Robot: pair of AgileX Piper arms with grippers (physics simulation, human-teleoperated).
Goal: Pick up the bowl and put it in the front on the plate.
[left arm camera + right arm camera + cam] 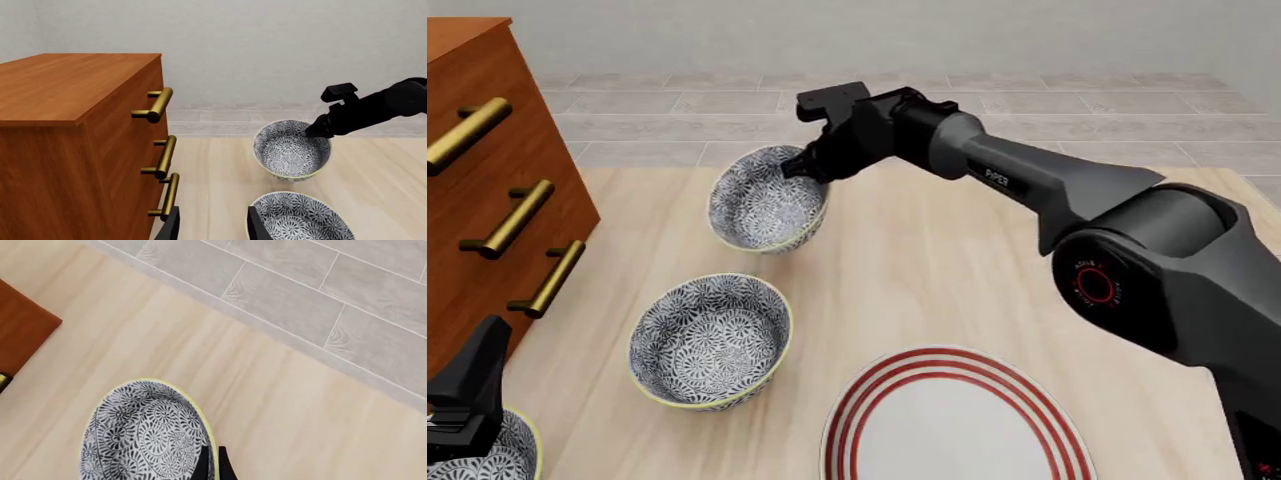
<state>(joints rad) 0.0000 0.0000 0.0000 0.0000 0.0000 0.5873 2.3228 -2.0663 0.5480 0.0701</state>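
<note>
Carrying the bowl from the table's far edge to the plate at the near edge is where you risk most: your right gripper pinches only the thin rim, fingers together on it, and the bowl already hangs tilted, so it may swing or slip out. A second bowl sits below your path; a drop could strike it. Your left gripper waits by the drawer unit at the left edge, fingers apart, above a third bowl.
</note>
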